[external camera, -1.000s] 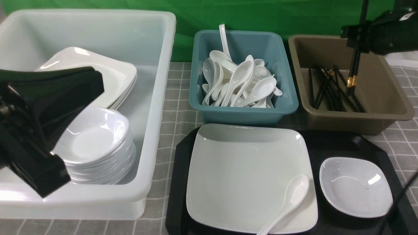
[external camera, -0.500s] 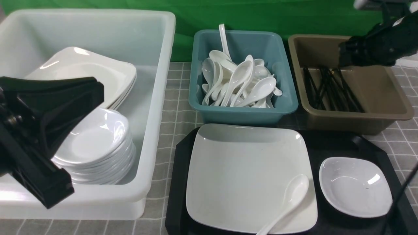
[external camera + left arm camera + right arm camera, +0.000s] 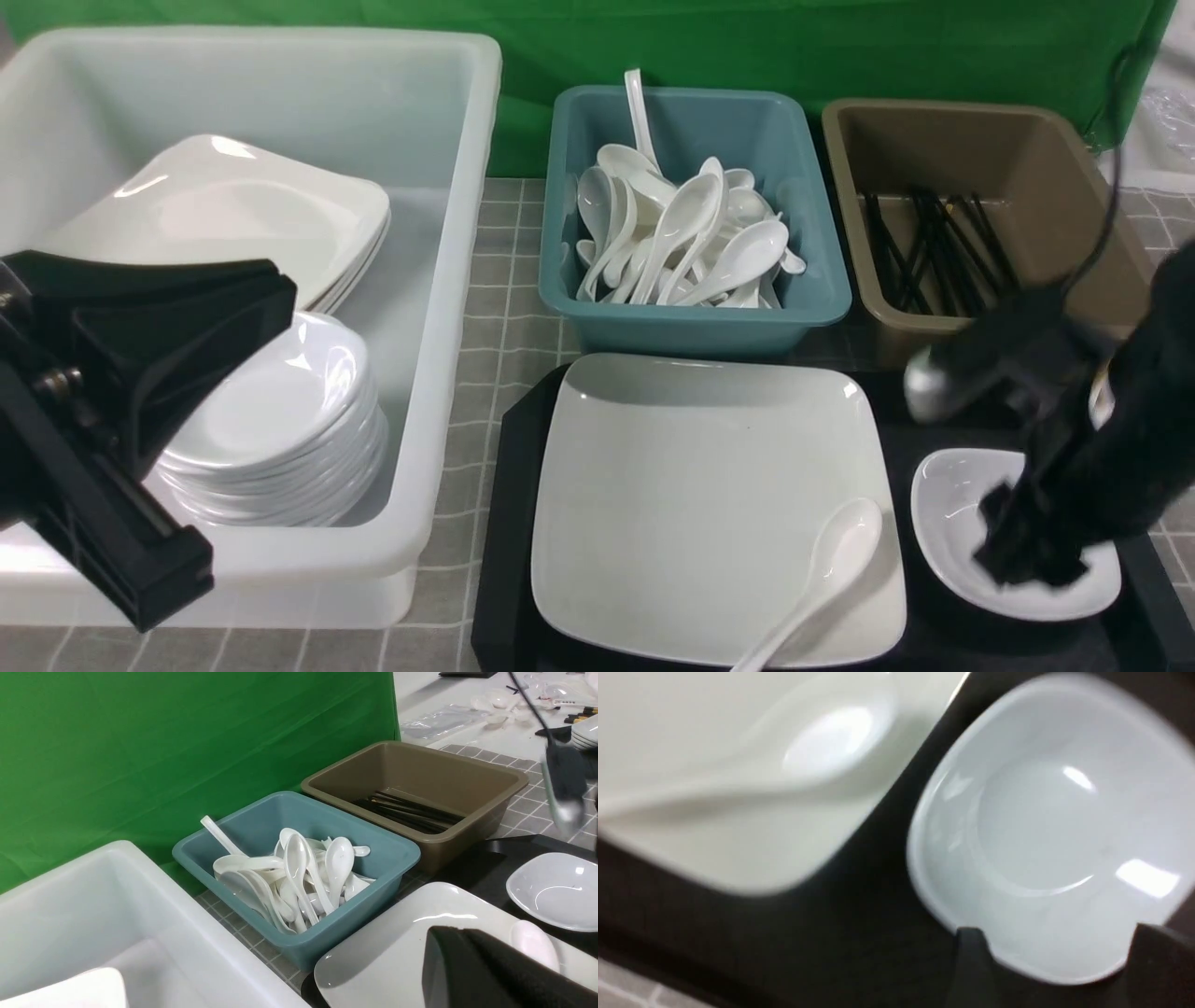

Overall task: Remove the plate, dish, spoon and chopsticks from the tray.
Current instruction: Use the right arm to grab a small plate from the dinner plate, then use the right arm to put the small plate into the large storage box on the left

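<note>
Front view, from the left: a large translucent white plastic tub [image 3: 457, 233] on the grey-checked counter [image 3: 504, 308] holds stacked square plates [image 3: 243, 205] and small dishes [image 3: 280, 401]. The left tool [image 3: 261, 299] hangs before it, pinched closed with nothing in it. Next comes a teal plastic bin [image 3: 691, 331] heaped with white spoons [image 3: 691, 233]. Nearer, the big black rectangular tray [image 3: 509, 523] carries the large flat white square plate [image 3: 691, 504]. The white glossy soup spoon [image 3: 840, 551] lies on the plate's near right corner. Far right, a brown plastic bin [image 3: 1055, 149] holds thin black chopsticks [image 3: 934, 252]; none show on the tray. At the tray's right end sits the small glossy bluish-white dish [image 3: 952, 495], apart from the plate. Over it the right tool [image 3: 1062, 947] is spread wide and empty, its two tips well apart by the dish's rim; the blur hides whether they touch. That dish looks light, rigid, slick-glazed and easily chipped, so I judge the rim the place to pinch, one tip inside, one outside, squeezed firmly before lifting
</note>
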